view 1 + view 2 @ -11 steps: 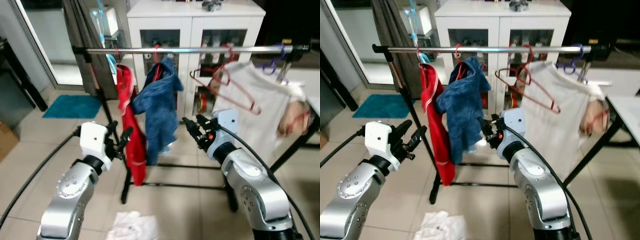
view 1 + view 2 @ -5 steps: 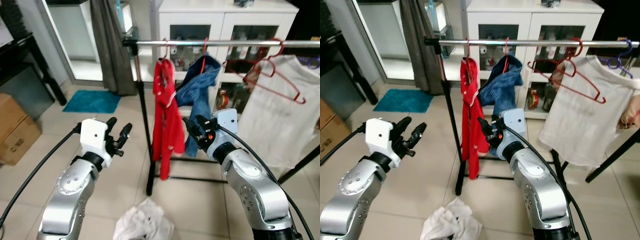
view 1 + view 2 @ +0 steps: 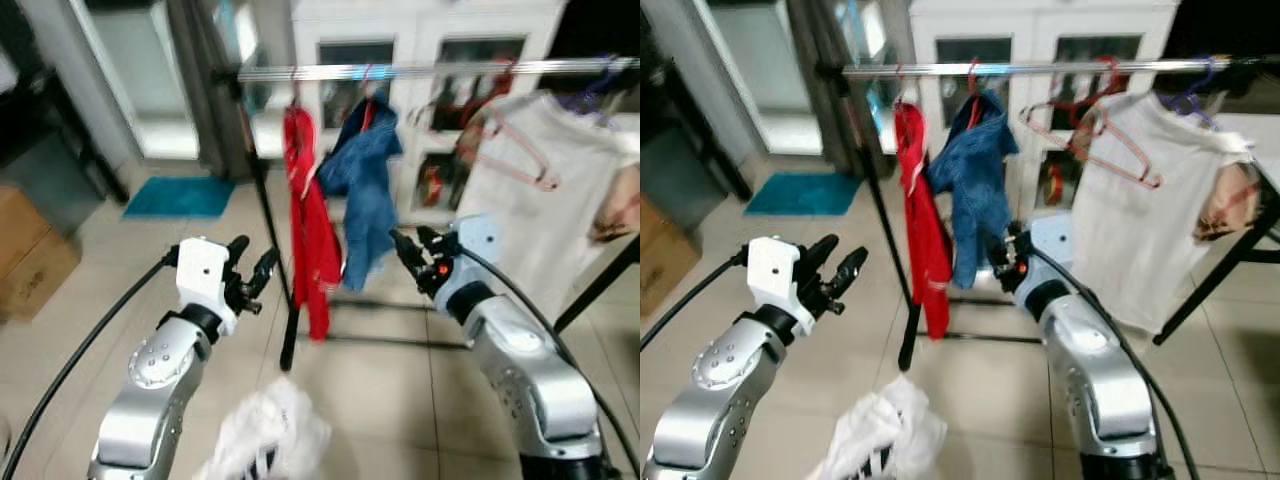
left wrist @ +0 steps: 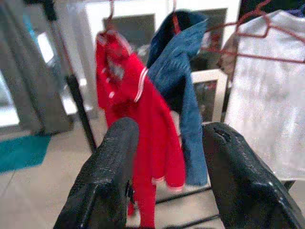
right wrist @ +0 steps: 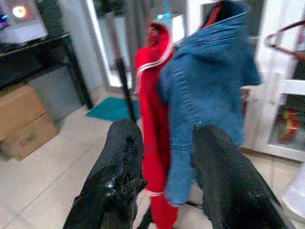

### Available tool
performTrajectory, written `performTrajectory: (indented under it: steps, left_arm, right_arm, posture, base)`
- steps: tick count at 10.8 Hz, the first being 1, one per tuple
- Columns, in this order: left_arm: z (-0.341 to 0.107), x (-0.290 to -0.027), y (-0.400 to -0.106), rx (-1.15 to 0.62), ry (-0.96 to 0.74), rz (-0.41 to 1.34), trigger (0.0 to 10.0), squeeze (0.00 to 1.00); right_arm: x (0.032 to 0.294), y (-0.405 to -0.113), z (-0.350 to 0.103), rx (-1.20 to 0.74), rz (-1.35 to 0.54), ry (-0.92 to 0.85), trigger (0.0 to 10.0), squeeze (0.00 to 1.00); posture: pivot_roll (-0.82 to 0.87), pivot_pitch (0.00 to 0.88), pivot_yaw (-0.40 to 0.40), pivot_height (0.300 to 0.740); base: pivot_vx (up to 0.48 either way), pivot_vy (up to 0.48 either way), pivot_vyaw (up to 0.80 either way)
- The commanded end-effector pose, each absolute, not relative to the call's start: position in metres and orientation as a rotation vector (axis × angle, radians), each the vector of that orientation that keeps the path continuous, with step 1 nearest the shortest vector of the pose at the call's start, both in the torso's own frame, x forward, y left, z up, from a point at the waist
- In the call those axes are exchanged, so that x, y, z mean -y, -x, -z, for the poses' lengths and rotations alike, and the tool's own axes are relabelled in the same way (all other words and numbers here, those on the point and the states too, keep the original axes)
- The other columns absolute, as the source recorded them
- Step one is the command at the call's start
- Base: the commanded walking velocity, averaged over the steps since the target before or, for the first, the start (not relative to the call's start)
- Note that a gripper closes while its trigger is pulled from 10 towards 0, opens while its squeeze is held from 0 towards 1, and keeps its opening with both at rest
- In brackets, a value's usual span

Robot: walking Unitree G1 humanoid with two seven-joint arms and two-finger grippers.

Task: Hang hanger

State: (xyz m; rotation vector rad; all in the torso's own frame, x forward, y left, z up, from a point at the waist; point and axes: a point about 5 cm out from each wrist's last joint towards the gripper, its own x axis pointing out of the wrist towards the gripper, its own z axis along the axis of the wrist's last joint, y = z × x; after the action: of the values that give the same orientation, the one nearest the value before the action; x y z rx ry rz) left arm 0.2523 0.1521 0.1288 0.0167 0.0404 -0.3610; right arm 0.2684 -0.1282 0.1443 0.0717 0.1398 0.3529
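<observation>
A steel rail [image 3: 400, 70] of a clothes rack carries a red garment [image 3: 305, 215], a blue denim jacket [image 3: 365, 190], an empty red hanger [image 3: 1092, 155] and a white shirt [image 3: 540, 230]. My left gripper [image 3: 255, 252] is held out low, left of the red garment, open and empty. My right gripper [image 3: 408, 236] is open and empty too, to the right of the jacket's lower part and apart from it. In the left wrist view the fingers [image 4: 109, 167] frame the red garment [image 4: 138, 119]. In the right wrist view the gripper [image 5: 164, 129] faces the jacket [image 5: 209, 95].
A crumpled white cloth [image 3: 265, 435] lies on the tiled floor between my arms. The rack's black upright [image 3: 275, 250] stands close ahead. A white cabinet [image 3: 420, 40] is behind the rack. A teal mat [image 3: 180, 197] and a cardboard box [image 3: 30, 260] lie to the left.
The whole picture has shifted and blurred, so the camera has moved; the rack's left end now sits nearer the middle. Both grippers stay open and empty.
</observation>
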Motion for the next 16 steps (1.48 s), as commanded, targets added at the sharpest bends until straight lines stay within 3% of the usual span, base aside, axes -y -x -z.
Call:
performTrajectory:
  steps: [1,3,6,13,16]
  left_arm:
    - [-0.131,-0.158,-0.253,-0.04,-0.035,0.344,10.0,0.0]
    - [-0.134,-0.157,-0.254,-0.018,-0.036,0.358,10.0,0.0]
    - [-0.136,-0.159,-0.256,-0.005,-0.046,0.35,10.0,0.0]
    - [-0.136,-0.162,-0.26,-0.007,-0.067,0.343,10.0,0.0]
    - [-0.135,-0.164,-0.259,-0.009,-0.068,0.339,10.0,0.0]
  right_arm:
    - [0.123,-0.27,-0.148,-0.131,-0.374,-0.073,10.0,0.0]
    - [0.127,-0.271,-0.146,-0.144,-0.334,-0.081,10.0,0.0]
    - [0.131,-0.273,-0.146,-0.13,-0.302,-0.075,10.0,0.0]
    - [0.133,-0.275,-0.149,-0.094,-0.272,-0.07,10.0,0.0]
    - [0.126,-0.273,-0.149,-0.096,-0.349,0.022,10.0,0.0]
  posture:
    - [0.02,0.0,0.093,0.74]
    - [0.02,0.0,0.095,0.74]
    - [0.02,0.0,0.098,0.74]
    - [0.02,0.0,0.108,0.74]
    - [0.02,0.0,0.104,0.74]
  base:
    - [0.0,0.0,0.0]
    - [0.0,0.0,0.0]
    - [0.281,0.0,-0.8]
    - [0.368,0.0,0.0]
    - [0.408,0.0,0.27]
